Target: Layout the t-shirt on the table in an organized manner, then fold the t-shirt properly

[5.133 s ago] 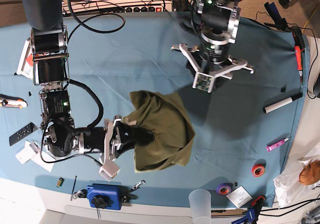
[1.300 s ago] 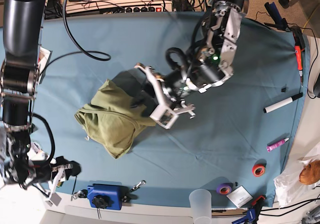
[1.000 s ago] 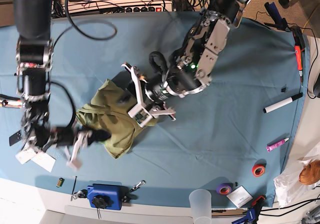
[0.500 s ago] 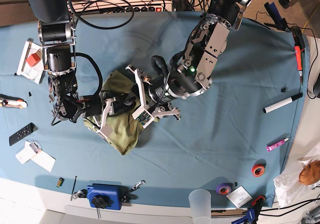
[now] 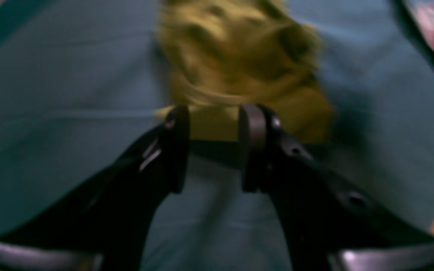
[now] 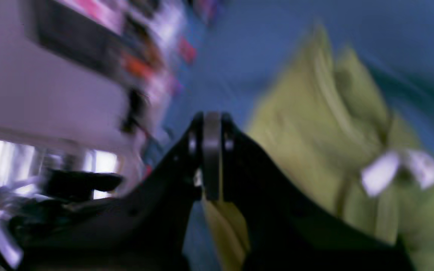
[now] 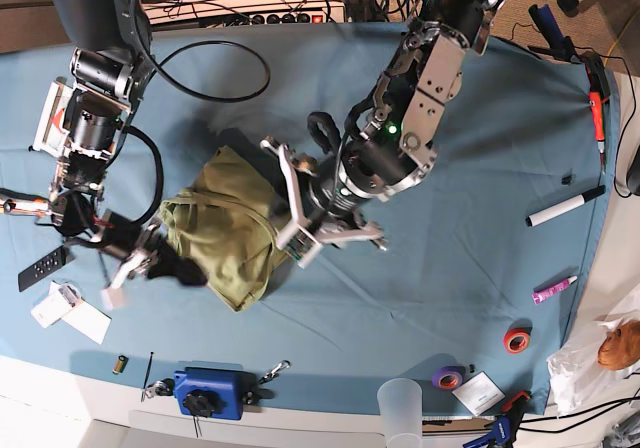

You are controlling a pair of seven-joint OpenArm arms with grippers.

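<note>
**Caller:** Swinging out now, the right gripper (image 7: pixel 168 265) has pulled back toward the table's left side since half a second ago, when it sat buried in the middle of the t-shirt (image 7: pixel 225 230). Its arm now bends down the left edge of the base view, forearm angled low toward the cloth's left border.

**Partner:** And the grip?

**Caller:** Jaws pressed flat together in the right wrist view (image 6: pixel 212 162), with the olive fabric lying beyond them, so it looks shut on nothing. Very blurred, mind you.

**Partner:** Left arm?

**Caller:** Reaches diagonally down from the top, elbow high, and it has shifted and turned noticeably. The left gripper (image 7: pixel 322 218) hangs at the shirt's right edge. Its wrist view (image 5: pixel 213 146) shows two dark fingers (image 5: pixel 252 146) parted a moderate way, green cloth showing between the tips; whether they touch it, I can't tell.

**Partner:** Where's the shirt?

**Caller:** Bunched in a wrinkled heap left of centre on the table (image 7: pixel 480 268), between the two grippers, nowhere near laid flat.
</note>
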